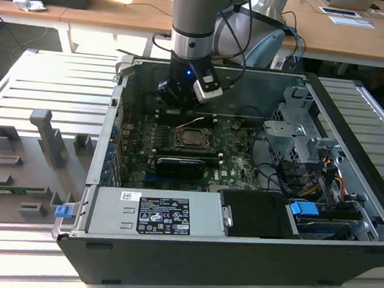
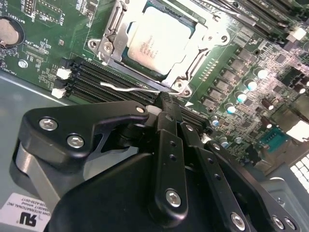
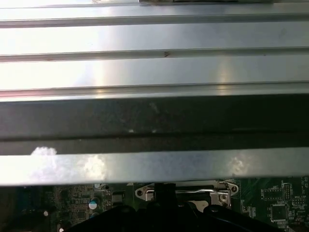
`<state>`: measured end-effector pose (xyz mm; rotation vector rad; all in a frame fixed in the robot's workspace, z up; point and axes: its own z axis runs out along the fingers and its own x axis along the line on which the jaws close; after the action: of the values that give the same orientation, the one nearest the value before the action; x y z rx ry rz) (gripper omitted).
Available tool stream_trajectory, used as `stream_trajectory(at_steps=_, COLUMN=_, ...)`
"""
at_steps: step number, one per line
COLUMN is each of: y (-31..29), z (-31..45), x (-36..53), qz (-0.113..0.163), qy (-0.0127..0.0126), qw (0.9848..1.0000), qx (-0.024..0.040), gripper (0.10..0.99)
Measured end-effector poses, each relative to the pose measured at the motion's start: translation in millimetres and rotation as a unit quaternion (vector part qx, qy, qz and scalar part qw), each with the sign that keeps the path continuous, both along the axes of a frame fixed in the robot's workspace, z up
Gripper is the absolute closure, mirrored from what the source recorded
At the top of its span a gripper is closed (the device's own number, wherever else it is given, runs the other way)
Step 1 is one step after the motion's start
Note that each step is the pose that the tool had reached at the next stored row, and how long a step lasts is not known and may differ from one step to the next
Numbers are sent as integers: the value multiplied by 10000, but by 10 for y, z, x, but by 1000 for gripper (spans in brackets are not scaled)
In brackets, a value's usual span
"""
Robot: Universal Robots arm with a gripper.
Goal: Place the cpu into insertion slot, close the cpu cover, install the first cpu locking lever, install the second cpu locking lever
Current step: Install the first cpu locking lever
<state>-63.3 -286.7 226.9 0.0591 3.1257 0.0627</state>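
cpu (image 2: 159, 41): sits in the socket on the motherboard (image 2: 43, 43).
cpu cover (image 2: 195, 60): lies closed around it.
hand (image 2: 166, 110): fingers together, tips at a thin locking lever (image 2: 128, 88) beside the socket.

Arm (image 1: 194, 25): fat silver-grey tube, light blue cap, black cables looping off, blue LED glowing. Hand (image 2: 166, 108): matte black linkages, shiny silver screws.

case wall (image 3: 154, 121) crowds the gripper (image 2: 166, 104); open room above cpu (image 2: 157, 41).
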Motion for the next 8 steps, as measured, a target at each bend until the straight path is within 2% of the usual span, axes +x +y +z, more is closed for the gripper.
stream_trajectory(at_steps=8, y=38, z=-53, x=35, qz=0, qy=0, qw=10000, qx=-11, gripper=980)
